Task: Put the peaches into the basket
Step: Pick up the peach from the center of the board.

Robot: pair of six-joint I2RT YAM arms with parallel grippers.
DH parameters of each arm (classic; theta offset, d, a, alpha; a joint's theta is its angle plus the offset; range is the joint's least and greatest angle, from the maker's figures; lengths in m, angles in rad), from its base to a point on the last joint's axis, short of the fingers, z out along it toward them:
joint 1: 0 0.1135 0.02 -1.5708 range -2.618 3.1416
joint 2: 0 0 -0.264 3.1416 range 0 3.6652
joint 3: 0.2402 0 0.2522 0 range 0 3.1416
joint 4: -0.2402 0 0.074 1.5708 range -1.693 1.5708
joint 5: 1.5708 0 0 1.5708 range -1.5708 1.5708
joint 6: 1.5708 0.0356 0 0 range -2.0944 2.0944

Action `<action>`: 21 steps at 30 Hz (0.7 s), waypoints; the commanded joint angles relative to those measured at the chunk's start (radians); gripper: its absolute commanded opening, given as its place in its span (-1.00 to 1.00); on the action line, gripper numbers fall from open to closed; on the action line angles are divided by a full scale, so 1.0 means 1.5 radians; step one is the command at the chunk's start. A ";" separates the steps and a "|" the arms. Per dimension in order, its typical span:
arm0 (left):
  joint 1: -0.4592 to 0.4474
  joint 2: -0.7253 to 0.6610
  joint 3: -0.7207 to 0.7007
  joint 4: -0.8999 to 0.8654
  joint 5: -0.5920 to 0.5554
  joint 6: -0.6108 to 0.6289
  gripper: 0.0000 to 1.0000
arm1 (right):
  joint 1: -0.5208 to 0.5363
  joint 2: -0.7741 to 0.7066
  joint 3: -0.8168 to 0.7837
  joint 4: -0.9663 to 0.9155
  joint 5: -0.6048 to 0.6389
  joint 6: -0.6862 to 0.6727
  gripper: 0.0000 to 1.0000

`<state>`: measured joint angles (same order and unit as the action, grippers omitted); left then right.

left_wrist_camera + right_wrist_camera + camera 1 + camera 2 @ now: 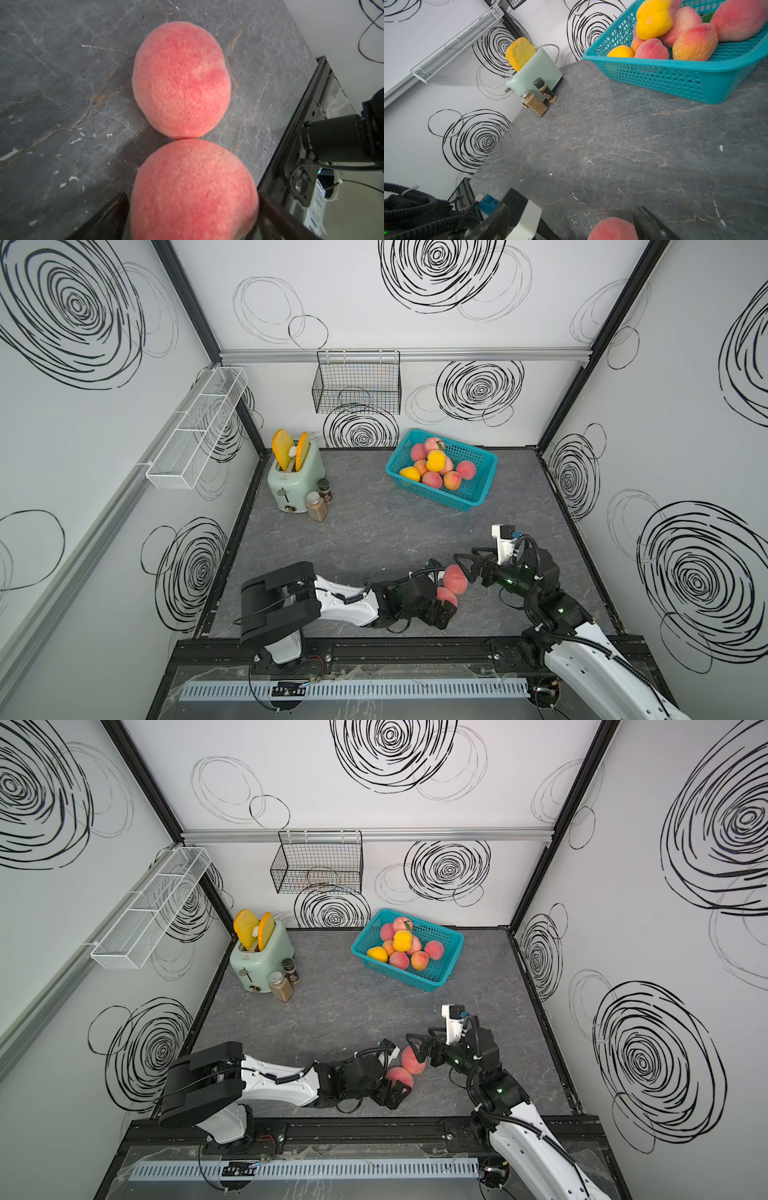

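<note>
Two pink-red peaches lie touching on the grey table near its front edge. The nearer peach (446, 595) (193, 187) sits between the fingers of my left gripper (448, 602), which is open. Its fingers stand close on both sides, one blurred. The other peach (455, 577) (180, 83) rests free on the table. My right gripper (463, 570) hangs open just over it, one finger (645, 218) beside its top (612, 228). The turquoise basket (428, 490) (675, 64) stands at the back right with several peaches (436, 460) piled inside.
A mint toaster (293, 479) holding orange slices stands at the back left, with two spice jars (318, 506) in front of it. A black wire basket (357, 385) and a white mesh rack (195, 431) hang on the walls. The black front rail (291, 145) runs close by both peaches.
</note>
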<state>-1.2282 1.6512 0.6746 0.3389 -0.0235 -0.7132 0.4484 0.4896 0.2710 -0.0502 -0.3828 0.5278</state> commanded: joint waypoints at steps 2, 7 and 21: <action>0.010 0.012 0.005 0.038 0.009 -0.011 0.79 | 0.004 -0.007 -0.005 -0.011 0.007 0.002 0.94; 0.025 0.004 -0.011 0.060 0.035 -0.017 0.43 | 0.004 -0.008 0.001 -0.017 0.013 -0.002 0.94; 0.098 -0.167 -0.108 0.025 0.080 -0.017 0.40 | 0.006 0.063 0.057 0.003 -0.010 -0.096 0.94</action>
<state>-1.1164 1.4654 0.5419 0.3687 0.0685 -0.7269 0.4488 0.5571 0.3138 -0.0605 -0.3790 0.4496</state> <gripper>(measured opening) 0.807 0.971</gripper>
